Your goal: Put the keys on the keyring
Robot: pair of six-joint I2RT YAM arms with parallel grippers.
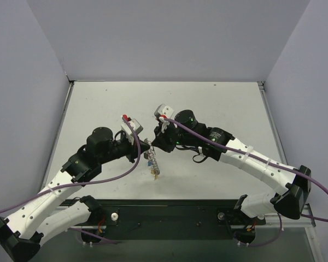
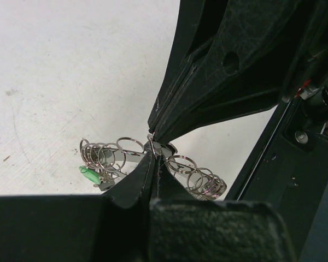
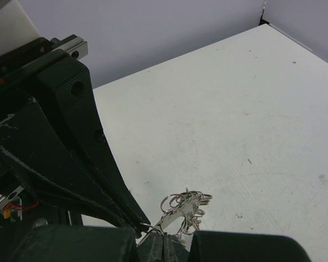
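- The left claw is being held pressed together, and the wire of the keyring is being pinched right at the tips of its fingers.
- The right claw is likewise being held pressed together, tip to tip with the left claw. The same keyring is being pinched at its point, just above the left claw's tips in the left wrist view.
- The keyring is being held between the two claws over the table. In the top view it is being hung below the spot where the claw tips meet. Whether its low end is touching the table cannot be told.
- In the left wrist view the small wire loops of the keyring are being fanned out to either side of the left claw's tips, one bunch on each side.
- A green key head is being shown at the outer end of the left-hand bunch, just under the loops.
- More keys are being dangled at the end of the keyring farthest from the claws. Blue and gold can be seen on them in the top view.
- In the right wrist view the loops are being bunched just above the right claw's tips, with the left claw's point meeting them from the left.
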